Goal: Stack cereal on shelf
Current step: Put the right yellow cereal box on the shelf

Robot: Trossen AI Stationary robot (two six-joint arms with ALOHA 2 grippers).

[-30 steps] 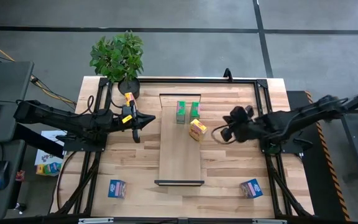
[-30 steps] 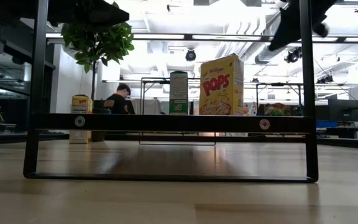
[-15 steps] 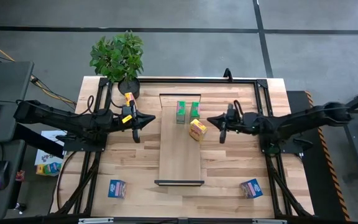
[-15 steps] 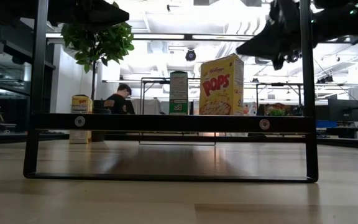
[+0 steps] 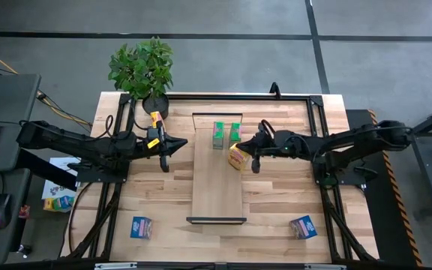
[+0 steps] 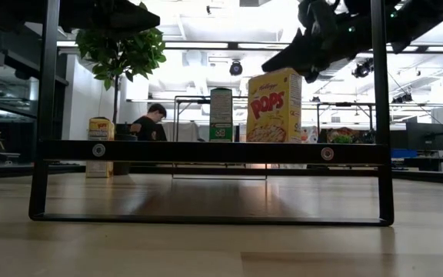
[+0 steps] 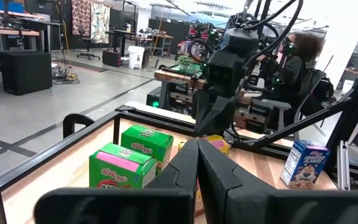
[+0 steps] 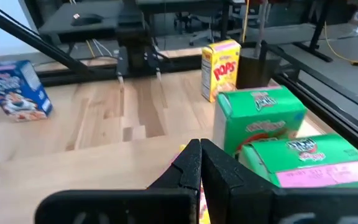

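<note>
**Closed claw crowds the yellow box**

The right gripper (image 5: 254, 156), fingers pinched shut and empty, hangs just right of the yellow box (image 5: 238, 157) on the shelf (image 5: 217, 191), near two green boxes (image 5: 226, 133). It could knock them over. The left gripper (image 5: 166, 148) waits left, shut, empty.

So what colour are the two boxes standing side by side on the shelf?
Green, one with a pink patch on top, seen best in the right wrist view.
</note>
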